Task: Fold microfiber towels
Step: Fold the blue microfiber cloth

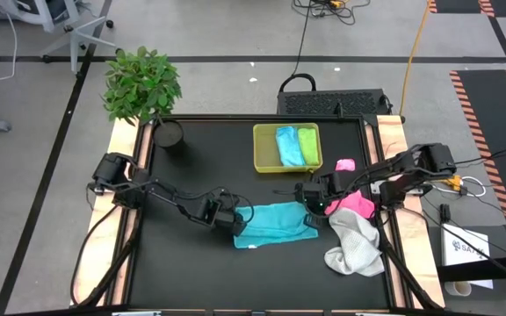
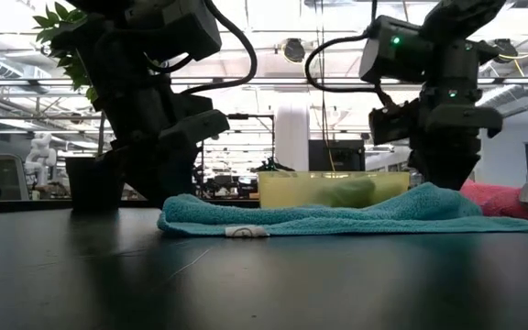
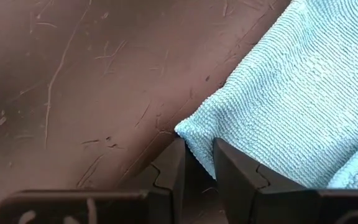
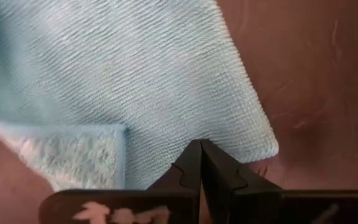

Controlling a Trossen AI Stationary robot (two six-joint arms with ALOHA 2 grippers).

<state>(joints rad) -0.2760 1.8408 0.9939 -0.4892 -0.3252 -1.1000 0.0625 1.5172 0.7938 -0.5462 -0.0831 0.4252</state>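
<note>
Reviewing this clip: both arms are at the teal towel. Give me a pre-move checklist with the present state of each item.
1. Left tool on the teal towel corner: ok, fingers narrowly apart around the edge.
2. Right tool shut on the towel's other end: ok.
3. Towel flat on the table: ok, one layer already doubled over.
4. Yellow-green tray clear of the fold: ok.
5. Pink towel and white towel clear of the right arm: not ok, right beside it.
</note>
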